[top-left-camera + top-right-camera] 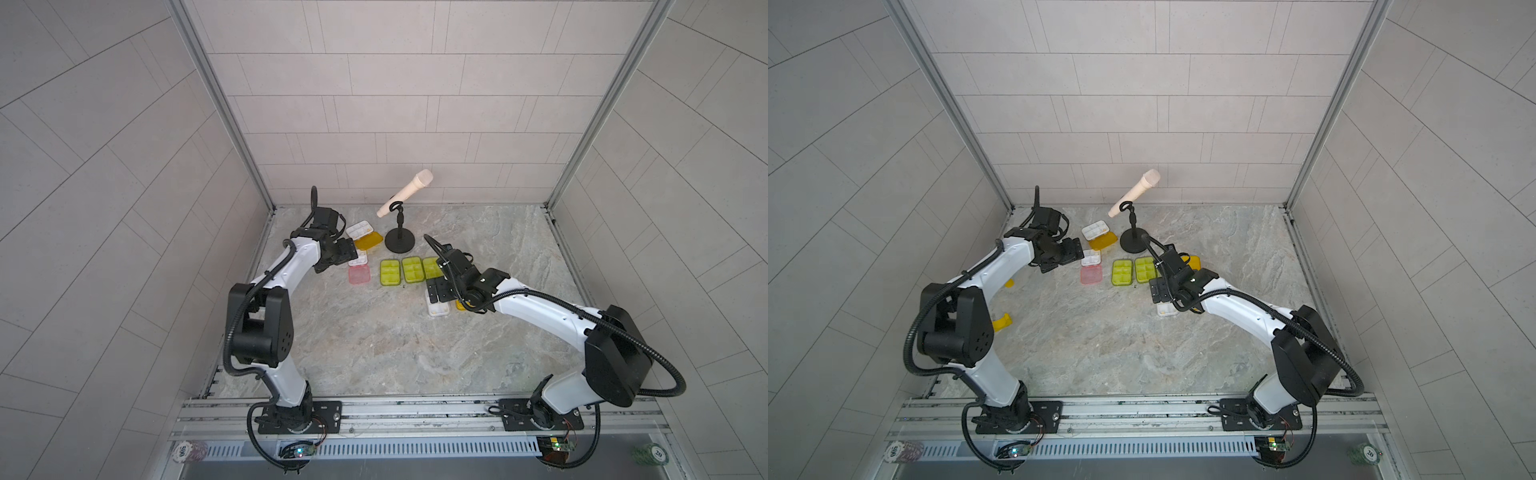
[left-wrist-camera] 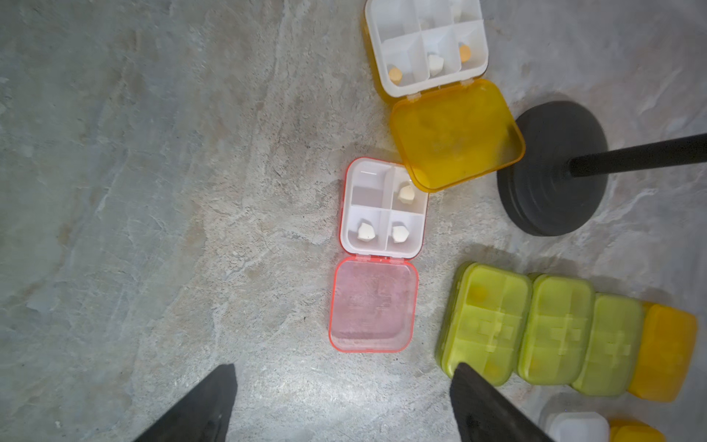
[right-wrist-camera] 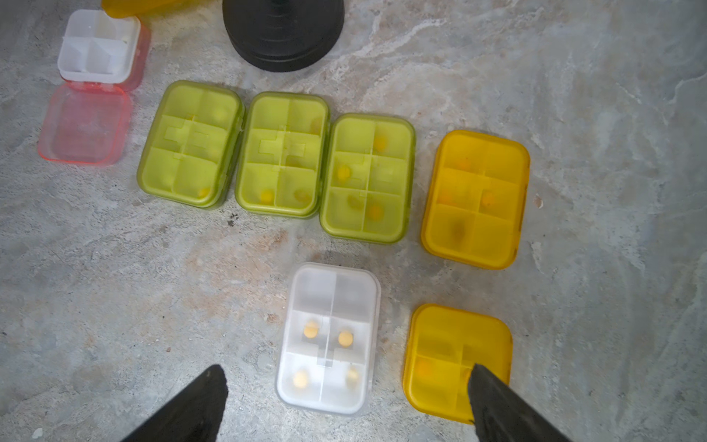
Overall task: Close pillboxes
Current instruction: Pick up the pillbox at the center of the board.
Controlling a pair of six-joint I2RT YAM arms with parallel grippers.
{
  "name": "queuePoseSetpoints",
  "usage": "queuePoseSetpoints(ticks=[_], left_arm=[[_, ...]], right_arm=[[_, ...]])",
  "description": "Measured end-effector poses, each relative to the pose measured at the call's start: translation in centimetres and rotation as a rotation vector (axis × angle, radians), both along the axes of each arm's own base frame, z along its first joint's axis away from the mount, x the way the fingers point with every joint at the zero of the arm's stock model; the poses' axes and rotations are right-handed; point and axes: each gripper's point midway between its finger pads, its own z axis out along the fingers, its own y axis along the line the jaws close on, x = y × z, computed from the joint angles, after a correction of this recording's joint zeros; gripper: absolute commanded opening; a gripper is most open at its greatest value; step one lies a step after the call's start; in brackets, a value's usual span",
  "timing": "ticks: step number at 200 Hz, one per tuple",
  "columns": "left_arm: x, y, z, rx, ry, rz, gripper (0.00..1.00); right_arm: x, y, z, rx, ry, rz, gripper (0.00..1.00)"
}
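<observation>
Eight little boxes lie on the grey stone table (image 1: 374, 340). Two of them are open. The pink box (image 2: 384, 206) shows its white tray with three white pills inside. Its pink lid (image 2: 373, 304) lies flat next to the tray. The open orange box (image 2: 426, 42) sits just past it, near the black stand (image 2: 554, 168). Its orange lid (image 2: 455, 134) lies flat and reaches over one corner of the pink box.

The other six are shut. Three green boxes (image 3: 283, 153) sit side by side in a row. A big orange box (image 3: 476, 199) sits at the end of that row, a little apart. A clear box (image 3: 329, 336) with yellow pills and a small orange box (image 3: 457, 356) lie close together, nearer the robot.

The left gripper (image 2: 342, 377) hangs near the pink lid with its jaws wide apart, holding nothing. The right gripper (image 3: 346, 377) hangs over the clear box, jaws wide apart too, holding nothing. One finger (image 3: 497, 405) shows in front of the small orange box; I cannot tell if it touches.
</observation>
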Motion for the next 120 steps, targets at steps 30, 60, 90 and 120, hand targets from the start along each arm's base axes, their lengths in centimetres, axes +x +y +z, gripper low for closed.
queuePoseSetpoints(ticks=[30,60,90,120], left_arm=[[1.2,-1.3,-1.9,0.048,0.069,-0.103,0.94],[2.1,-2.2,-4.0,0.082,0.129,-0.176,0.95],[2.9,-2.9,-5.0,0.105,0.162,-0.219,0.97],[4.2,-3.9,-5.3,0.128,0.162,-0.246,0.99]], right_arm=[[-0.4,-0.5,-0.6,0.012,0.019,-0.002,1.00],[-0.6,-0.3,-0.8,0.024,0.029,0.008,1.00],[-0.6,-0.1,-0.7,0.037,0.034,0.017,1.00],[-0.7,0.2,-0.8,0.047,0.040,0.022,1.00]])
